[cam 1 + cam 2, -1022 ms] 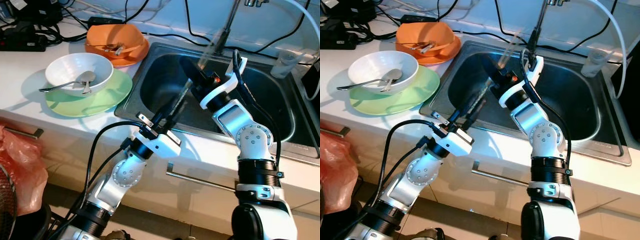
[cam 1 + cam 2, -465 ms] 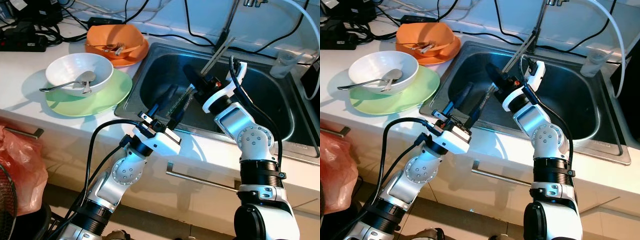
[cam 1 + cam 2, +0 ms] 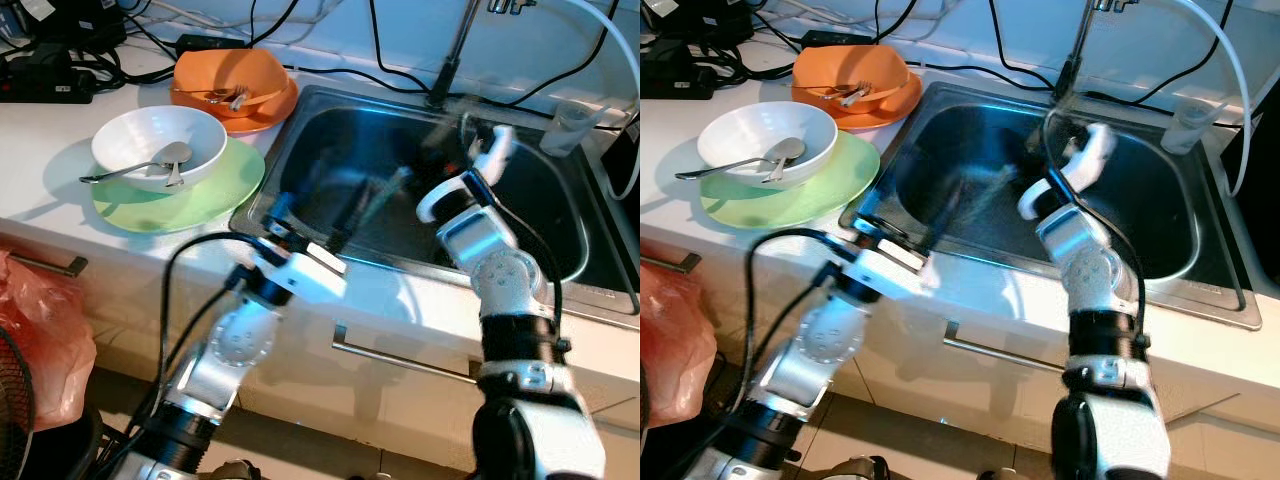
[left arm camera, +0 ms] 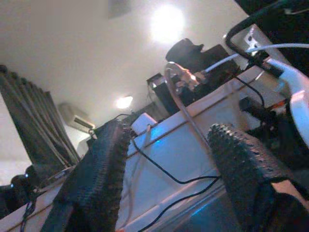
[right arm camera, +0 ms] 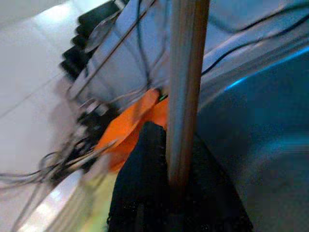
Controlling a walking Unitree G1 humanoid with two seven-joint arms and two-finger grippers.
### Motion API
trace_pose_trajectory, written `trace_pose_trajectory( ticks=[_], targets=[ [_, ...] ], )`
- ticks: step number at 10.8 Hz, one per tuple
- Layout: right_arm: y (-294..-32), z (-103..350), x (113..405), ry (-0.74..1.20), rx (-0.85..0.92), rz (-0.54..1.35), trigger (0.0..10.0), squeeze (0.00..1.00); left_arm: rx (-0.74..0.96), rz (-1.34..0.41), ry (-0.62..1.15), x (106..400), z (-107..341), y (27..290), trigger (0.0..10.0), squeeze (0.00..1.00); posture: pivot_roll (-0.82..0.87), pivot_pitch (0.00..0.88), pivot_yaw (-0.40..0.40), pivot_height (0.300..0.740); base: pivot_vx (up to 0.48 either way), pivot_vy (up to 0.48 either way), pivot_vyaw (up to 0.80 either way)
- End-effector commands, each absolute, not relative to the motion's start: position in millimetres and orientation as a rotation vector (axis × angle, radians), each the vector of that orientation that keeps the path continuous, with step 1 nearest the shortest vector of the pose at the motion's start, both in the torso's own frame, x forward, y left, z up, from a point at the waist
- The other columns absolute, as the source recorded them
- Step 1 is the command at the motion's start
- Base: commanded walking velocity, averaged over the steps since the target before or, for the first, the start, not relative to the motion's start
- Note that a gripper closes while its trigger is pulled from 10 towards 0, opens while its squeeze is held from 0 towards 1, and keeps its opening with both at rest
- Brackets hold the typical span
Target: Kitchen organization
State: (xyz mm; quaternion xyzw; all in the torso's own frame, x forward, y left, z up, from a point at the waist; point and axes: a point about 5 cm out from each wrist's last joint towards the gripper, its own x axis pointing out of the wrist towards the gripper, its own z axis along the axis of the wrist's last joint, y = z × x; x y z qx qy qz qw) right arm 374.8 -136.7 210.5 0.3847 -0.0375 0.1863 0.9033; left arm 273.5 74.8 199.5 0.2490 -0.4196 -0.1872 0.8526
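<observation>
White kitchen counter [image 3: 60,210] runs along the robot's left side, carrying a pale green round plate [image 3: 205,195] with a white ceramic bowl [image 3: 158,146] on it; a metal spoon [image 3: 135,170] rests in that bowl. Behind them sits an orange bowl [image 3: 235,85] holding cutlery, just beside the rim of the dark stainless steel sink [image 3: 560,240]. Black cables [image 3: 300,70] trail along the back of the counter, and a clear plastic cup [image 3: 572,125] stands at the far right corner of the sink.

Both arms reach over the sink basin and are blurred. The right end effector [image 5: 169,193] has its fingers pressed together on a thin wooden stick [image 5: 186,87], which rises straight out from between the fingertips. In the head views this end effector [image 3: 445,165] sits over the middle of the sink below the faucet.

The left end effector [image 4: 169,179] has its two black textured fingers [image 4: 99,179] spread wide apart with nothing between them. It hovers at the near left edge of the sink [image 3: 290,215].
</observation>
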Motion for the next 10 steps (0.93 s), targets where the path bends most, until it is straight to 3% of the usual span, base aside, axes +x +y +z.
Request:
trace_pose_trajectory(
  ticks=[1, 3, 5, 9, 10],
  targets=[
    [-143, 216, 380, -0.111, 0.740, 0.332, 10.0, 0.00, 0.520, -0.395, -0.877, 272, 201, 77, 10.0, 1.00, 0.00, 0.082, -0.067, 0.740, 0.000, 0.000, 0.00],
    [-159, 216, 390, -0.155, 0.577, 0.196, 10.0, 0.00, 0.519, -0.376, -0.860, 274, 203, 81, 10.0, 1.00, 0.01, 0.083, -0.058, 0.740, 0.000, 0.000, 0.00],
    [-170, 213, 396, -0.176, 0.304, 0.063, 10.0, 0.00, 0.507, -0.361, -0.839, 273, 204, 83, 10.0, 1.00, 0.03, 0.087, -0.046, 0.740, 0.000, 0.000, 0.00],
    [-175, 195, 399, -0.166, 0.103, 0.008, 10.0, 0.00, 0.470, -0.394, -0.787, 273, 208, 88, 10.0, 1.00, 0.07, 0.106, -0.027, 0.740, 0.000, 0.000, 0.00],
    [-174, 193, 400, -0.164, 0.093, 0.002, 10.0, 0.00, 0.396, -0.471, -0.686, 275, 203, 85, 10.0, 1.00, 0.08, 0.109, -0.022, 0.740, 0.000, 0.000, 0.00]
  ],
)
